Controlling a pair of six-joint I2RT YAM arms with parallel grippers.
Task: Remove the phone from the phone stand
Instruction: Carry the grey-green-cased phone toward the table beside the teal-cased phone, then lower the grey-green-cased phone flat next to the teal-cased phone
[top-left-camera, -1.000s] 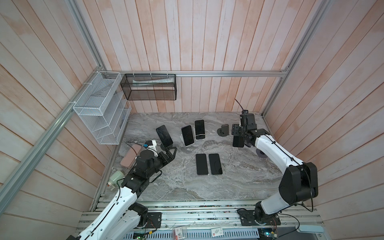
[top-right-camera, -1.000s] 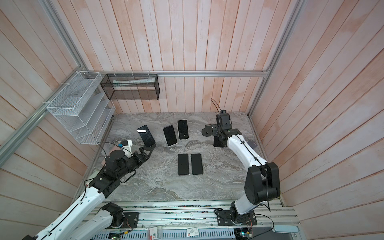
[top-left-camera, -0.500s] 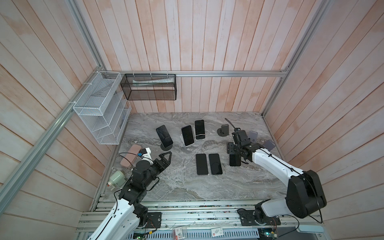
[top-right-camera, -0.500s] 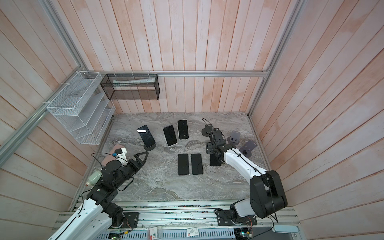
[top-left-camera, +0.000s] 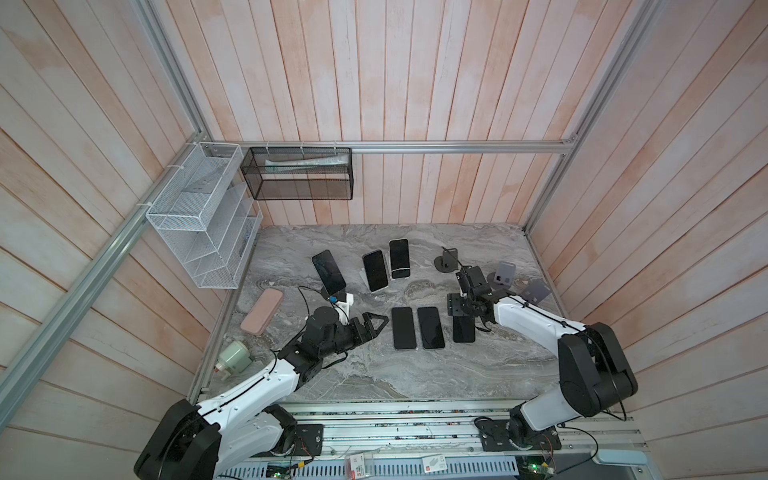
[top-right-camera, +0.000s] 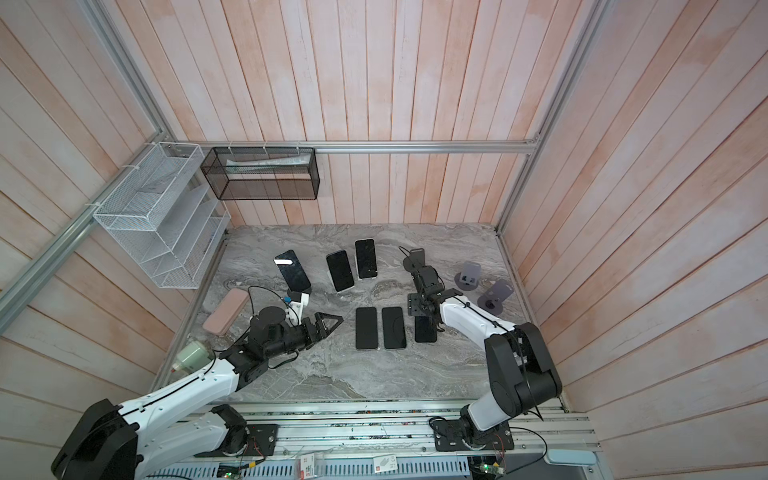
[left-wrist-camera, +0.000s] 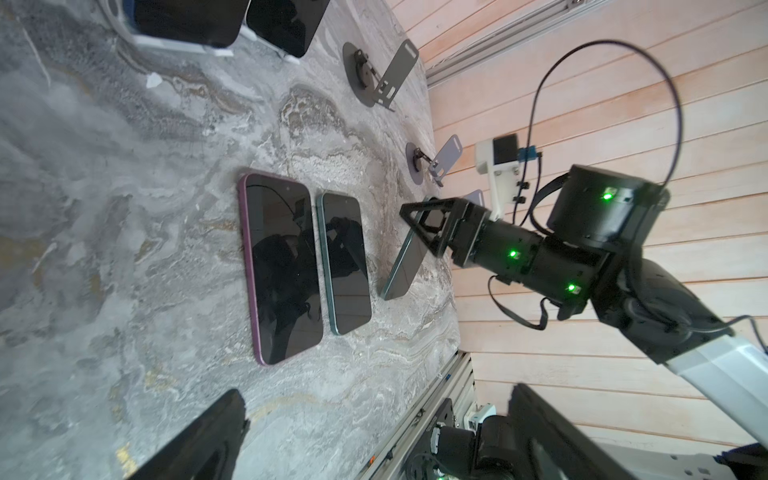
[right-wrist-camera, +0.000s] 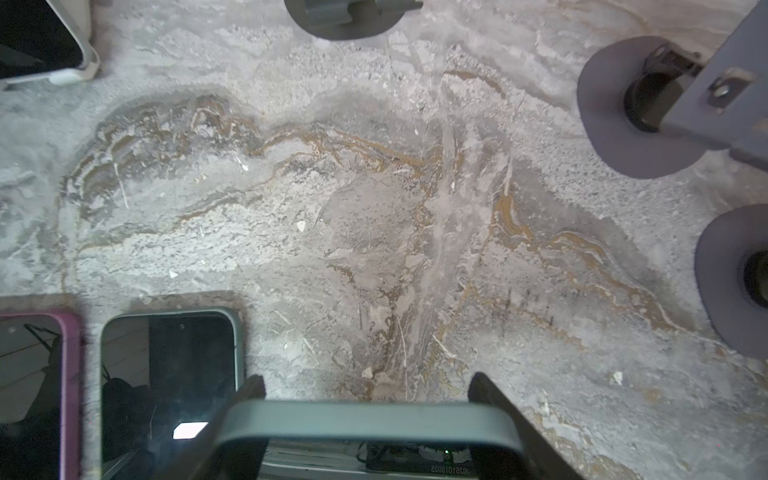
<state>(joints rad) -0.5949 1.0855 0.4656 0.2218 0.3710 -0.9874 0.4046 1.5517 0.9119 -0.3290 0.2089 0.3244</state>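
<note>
Phone (top-left-camera: 464, 331) in the teal case is clear of the stands, gripped across its width near the upper end by the right gripper (top-left-camera: 466, 314). It hangs tilted, its lower end seemingly touching the surface (top-left-camera: 374, 374) just beside two flat phones (top-left-camera: 430, 328). The left gripper (top-left-camera: 376, 323) is wide open and empty nearby. Released at this slant, the phone could slap down or skid onto its neighbour; lowering it flat first would avoid that.

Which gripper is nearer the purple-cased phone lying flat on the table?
Left. The left gripper is open right beside the purple-cased phone; the right gripper, gripping a tilted phone, is beyond the teal-cased phone.
</note>
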